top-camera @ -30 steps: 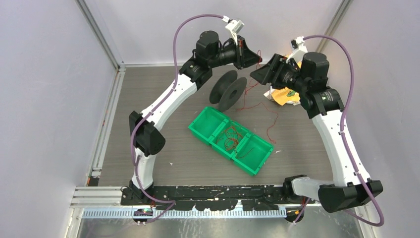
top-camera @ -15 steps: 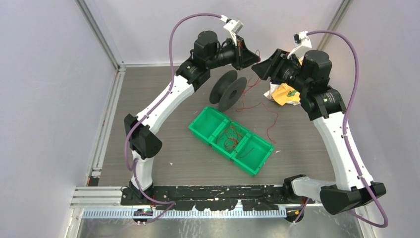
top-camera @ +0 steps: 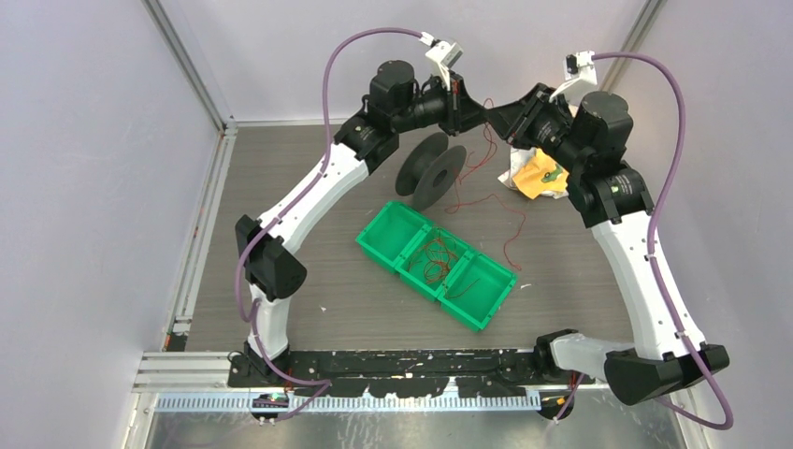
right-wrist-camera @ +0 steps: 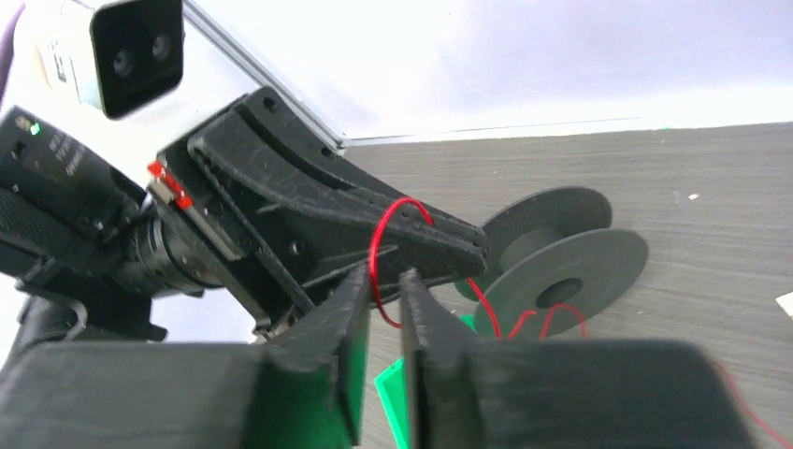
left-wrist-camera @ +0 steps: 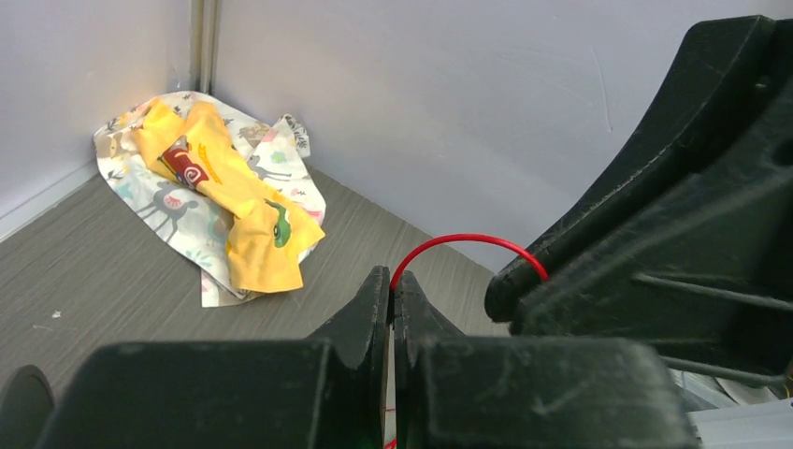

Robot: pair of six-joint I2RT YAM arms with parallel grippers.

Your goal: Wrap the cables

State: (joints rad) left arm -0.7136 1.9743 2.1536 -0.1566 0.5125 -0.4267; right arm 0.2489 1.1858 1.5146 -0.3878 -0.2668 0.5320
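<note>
Seen from overhead, the left gripper (top-camera: pixel 480 109) and right gripper (top-camera: pixel 498 111) met tip to tip high over the far end of the table (top-camera: pixel 355 290), too small there to judge their jaws. Some of the red cables (top-camera: pixel 436 258) lay curled in the middle compartment of the green tray (top-camera: pixel 372 249). Another hung from the meeting point and trailed over the table just right of the black spool (top-camera: pixel 432 170).

The left wrist camera showed more: the left gripper (left-wrist-camera: pixel 391 281) was pressed together on one of the red cables (left-wrist-camera: pixel 465 239), which arched over to the right gripper's finger. A yellow patterned cloth (left-wrist-camera: pixel 224 196) lay in the far corner.

From the right wrist, the right gripper (right-wrist-camera: pixel 382 281) kept a narrow gap. The red loop dropped into it, not visibly pinched.

A second earlier the grippers had stood apart. The right one had since risen and closed in on the left.
</note>
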